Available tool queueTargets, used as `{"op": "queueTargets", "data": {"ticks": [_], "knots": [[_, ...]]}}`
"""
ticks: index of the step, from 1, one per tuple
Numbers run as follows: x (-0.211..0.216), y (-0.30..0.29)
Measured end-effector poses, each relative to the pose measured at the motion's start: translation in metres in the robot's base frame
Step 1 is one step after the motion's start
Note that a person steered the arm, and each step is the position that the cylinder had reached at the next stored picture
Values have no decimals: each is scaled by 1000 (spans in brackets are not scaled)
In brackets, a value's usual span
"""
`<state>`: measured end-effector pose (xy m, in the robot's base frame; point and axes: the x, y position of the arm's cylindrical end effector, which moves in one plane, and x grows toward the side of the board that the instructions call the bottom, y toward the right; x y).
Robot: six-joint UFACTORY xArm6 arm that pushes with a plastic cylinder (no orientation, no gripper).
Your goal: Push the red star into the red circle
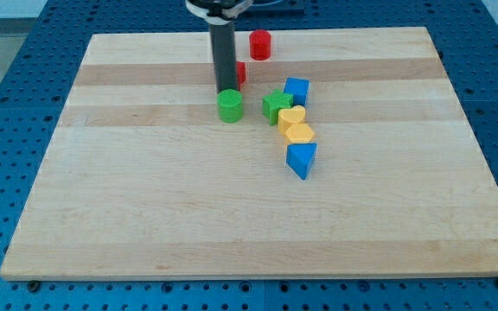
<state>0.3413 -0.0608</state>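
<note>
Wooden board (145,216): gripperless rod's tip (226,90) sits just left of the half-hidden red star (241,72), red circle (260,44) up-right of star.

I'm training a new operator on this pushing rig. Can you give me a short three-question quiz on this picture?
1. True or false: the red circle touches the green star.
2. Which block lies nearest the view's bottom? A) yellow heart B) blue triangle C) blue cube
3. Fill in: my tip stands just above the green ____, with the red star partly hidden behind the rod.

Key: 1 false; 2 B; 3 cylinder.
</note>
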Motion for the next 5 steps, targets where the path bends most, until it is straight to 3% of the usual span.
{"op": "queueTargets", "data": {"ticks": [5], "knots": [[-28, 5]]}}
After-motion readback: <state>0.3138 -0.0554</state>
